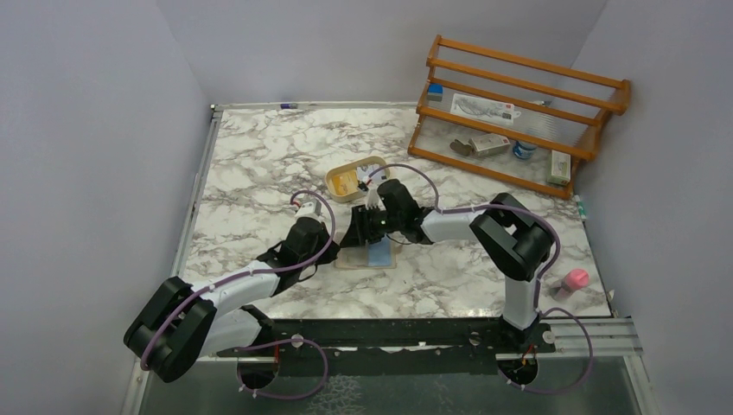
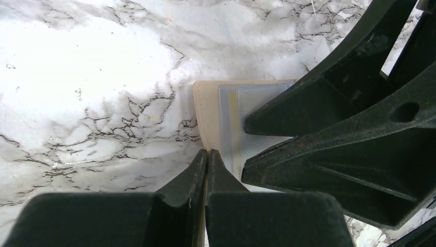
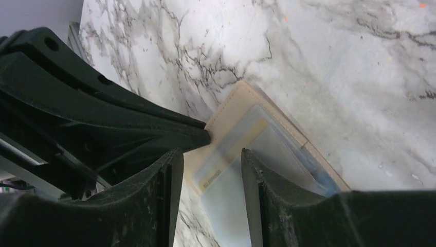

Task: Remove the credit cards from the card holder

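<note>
The small tan-brown leather-like bifold card holder (image 1: 353, 258) lies opened flat on the white, grey-veined marble table (image 1: 259, 164), just in front of the two arms. Its inner pockets face up and still hold the thin, pale blue to whitish plastic credit cards (image 3: 257, 139). One of them has a yellowish stripe and sits under a clear pocket window. From above, a light blue card face shows on the right half of the holder.

The left end effector (image 2: 206, 157) is clenched. Its two black fingers are pressed together with the left edge of the card holder pinched between them. The right end effector (image 3: 211, 153) is released. Its fingers stand apart and come down on the open holder, with a pale card lying flat in the gap, not pinched.

Just behind the holder sits an oval beige tray (image 1: 333, 177), which contains something yellow on one side and small white pieces on the other. At the far right corner stands an orange-brown wooden slatted rack (image 1: 519, 65). It holds a small blue box (image 1: 435, 89), a flat white packet (image 1: 484, 108), a round blue-and-white container (image 1: 523, 149) and a few other small packages too small to identify. A small pink object (image 1: 575, 279) rests on the table near the right arm's base.
</note>
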Robot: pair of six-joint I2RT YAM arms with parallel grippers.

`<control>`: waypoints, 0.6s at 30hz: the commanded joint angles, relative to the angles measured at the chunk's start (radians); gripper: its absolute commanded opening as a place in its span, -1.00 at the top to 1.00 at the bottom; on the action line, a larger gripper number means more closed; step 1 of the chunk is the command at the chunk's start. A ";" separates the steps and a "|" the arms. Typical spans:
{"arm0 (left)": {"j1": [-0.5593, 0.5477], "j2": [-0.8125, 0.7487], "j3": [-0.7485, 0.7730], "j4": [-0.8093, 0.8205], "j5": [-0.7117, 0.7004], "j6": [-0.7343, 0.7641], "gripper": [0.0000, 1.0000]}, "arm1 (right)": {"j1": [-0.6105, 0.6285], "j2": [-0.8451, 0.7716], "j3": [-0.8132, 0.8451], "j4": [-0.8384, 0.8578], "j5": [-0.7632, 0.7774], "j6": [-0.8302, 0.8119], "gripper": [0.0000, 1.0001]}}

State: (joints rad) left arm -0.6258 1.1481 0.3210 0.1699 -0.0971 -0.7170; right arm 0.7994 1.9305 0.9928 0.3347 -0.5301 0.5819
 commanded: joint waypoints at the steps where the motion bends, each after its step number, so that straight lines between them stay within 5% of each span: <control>1: 0.000 -0.028 0.009 0.013 -0.034 0.011 1.00 | 0.007 -0.042 -0.053 -0.055 0.043 -0.036 -0.01; 18: 0.000 -0.035 0.003 0.012 -0.033 0.010 1.00 | 0.001 -0.240 -0.110 -0.370 0.296 -0.225 -0.05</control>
State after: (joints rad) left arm -0.6258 1.1332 0.3210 0.1677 -0.0994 -0.7151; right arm 0.7990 1.7428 0.8814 0.1078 -0.3595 0.4412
